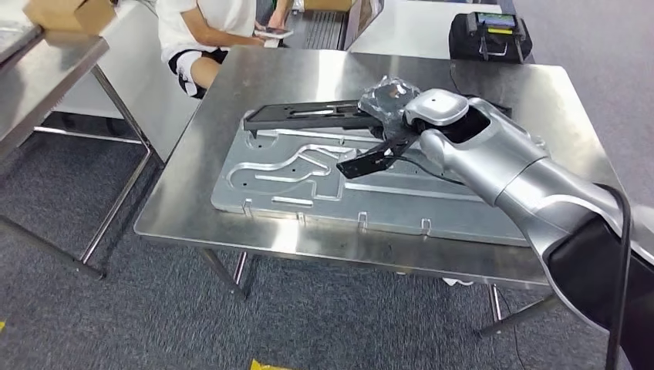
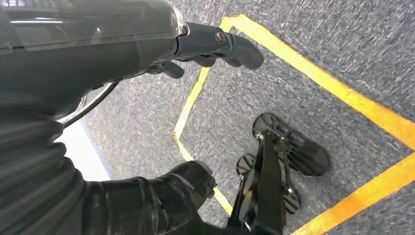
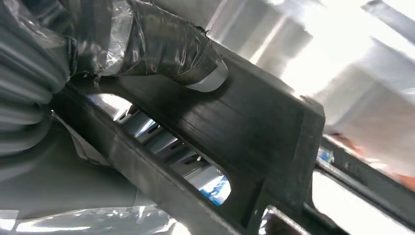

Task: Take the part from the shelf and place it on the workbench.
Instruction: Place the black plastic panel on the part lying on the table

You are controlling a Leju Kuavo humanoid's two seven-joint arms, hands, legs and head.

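Right arm's stretched forward, the right hand (image 1: 393, 104) gripping the black part (image 1: 308, 114), thumb pressed on top. Left hand (image 2: 215, 46) hangs down, fingers loosely curled, holding nothing.

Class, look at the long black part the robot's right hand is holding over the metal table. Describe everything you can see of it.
The black part is a long, flat, matte frame, plastic-looking, with open slots along its length and a squared end. It lies roughly level along the far edge of the grey aluminium plate on the steel workbench. Whether it rests on the plate or hangs just above it is unclear. The right hand grips one end, thumb pressed on its flat face.
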